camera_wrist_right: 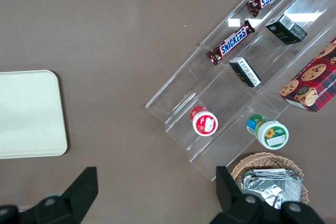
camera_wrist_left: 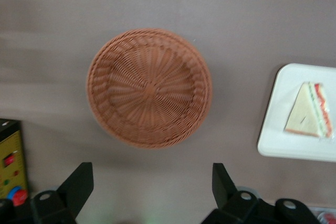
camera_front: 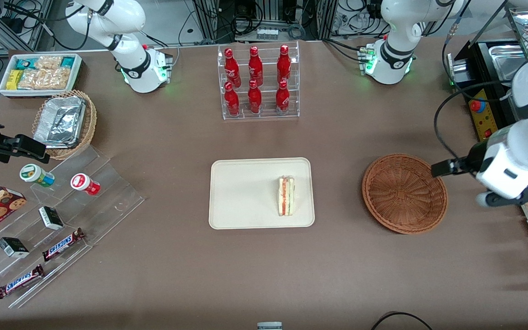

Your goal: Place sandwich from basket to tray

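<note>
The sandwich [camera_front: 286, 196] lies on the cream tray [camera_front: 245, 192], near the tray's end that faces the basket. The dark reddish-brown wicker basket [camera_front: 404, 193] stands beside the tray, toward the working arm's end of the table, and holds nothing. My gripper [camera_front: 445, 168] hangs high above the table at the basket's rim, on its side away from the tray. In the left wrist view the gripper [camera_wrist_left: 151, 174] is open wide and empty, with the basket [camera_wrist_left: 149, 87], the tray [camera_wrist_left: 278, 129] and the sandwich [camera_wrist_left: 310, 109] below it.
A clear rack of red bottles [camera_front: 258, 82] stands farther from the camera than the tray. A clear stepped shelf with snacks [camera_front: 62, 215], a tan basket of foil trays [camera_front: 64, 121] and a white bin [camera_front: 39, 73] lie toward the parked arm's end. A black and yellow control box [camera_front: 484, 110] stands near the working arm.
</note>
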You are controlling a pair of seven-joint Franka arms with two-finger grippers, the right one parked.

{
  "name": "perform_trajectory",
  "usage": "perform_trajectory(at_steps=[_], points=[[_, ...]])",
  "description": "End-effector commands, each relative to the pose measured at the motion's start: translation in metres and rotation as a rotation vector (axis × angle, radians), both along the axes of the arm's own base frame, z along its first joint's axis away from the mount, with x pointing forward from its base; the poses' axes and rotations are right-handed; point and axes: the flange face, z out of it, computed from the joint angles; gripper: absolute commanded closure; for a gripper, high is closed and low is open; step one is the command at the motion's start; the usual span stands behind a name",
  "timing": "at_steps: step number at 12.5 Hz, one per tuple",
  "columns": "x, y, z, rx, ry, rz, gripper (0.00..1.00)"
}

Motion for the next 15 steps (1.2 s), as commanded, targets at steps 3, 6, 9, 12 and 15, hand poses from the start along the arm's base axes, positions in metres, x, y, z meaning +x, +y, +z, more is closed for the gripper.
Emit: perform_trajectory(at_steps=[3, 6, 9, 12, 15], points=[[-0.049, 0.027, 0.054, 0.055, 0.018, -0.005, 0.00], [-0.075, 0.028, 0.061, 0.123, 0.042, -0.019, 0.00], [-0.090, 0.041, 0.065, 0.130, 0.048, -0.029, 0.00], [-0.091, 0.057, 0.063, 0.104, 0.048, -0.058, 0.00], [-0.083, 0.058, 0.053, 0.100, 0.022, -0.063, 0.00]])
